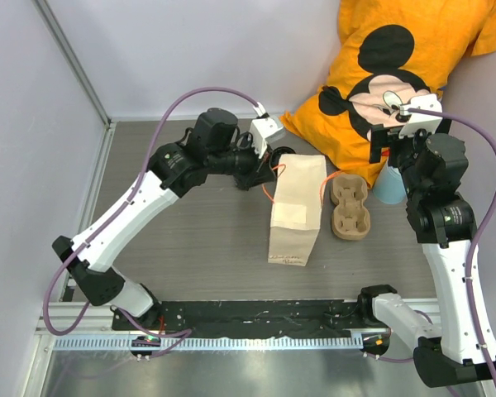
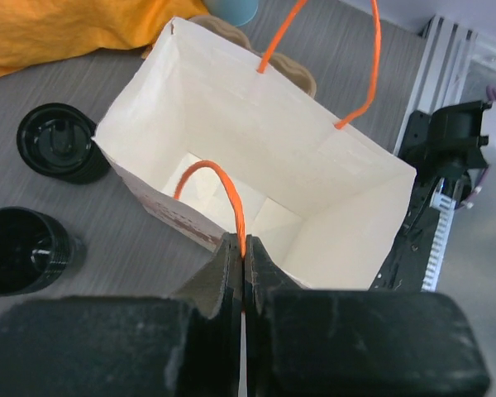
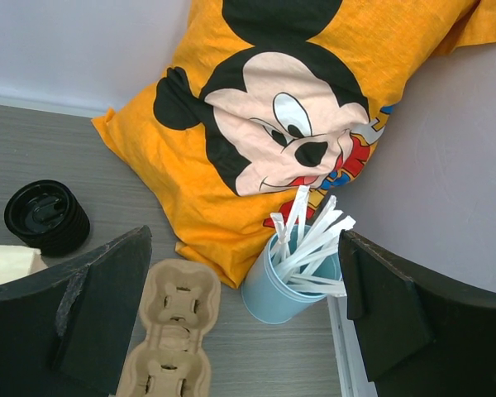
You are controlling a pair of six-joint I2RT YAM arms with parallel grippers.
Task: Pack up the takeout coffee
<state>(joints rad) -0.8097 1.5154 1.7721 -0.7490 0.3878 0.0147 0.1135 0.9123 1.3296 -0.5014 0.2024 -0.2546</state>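
The black takeout cup stands open and dark inside on the table left of the paper bag. Its black lid lies beside it, also in the right wrist view. In the top view the cup is hidden under my left arm. My left gripper is shut on the bag's left orange handle and holds the bag's mouth open; in the top view it is at the bag's far end. My right gripper is open and empty, hovering above the table at the right.
The beige pulp cup carrier lies right of the bag. A light blue cup of white straws stands beside it under my right gripper. An orange Mickey Mouse cloth is heaped at the back right. A metal rail runs along the near edge.
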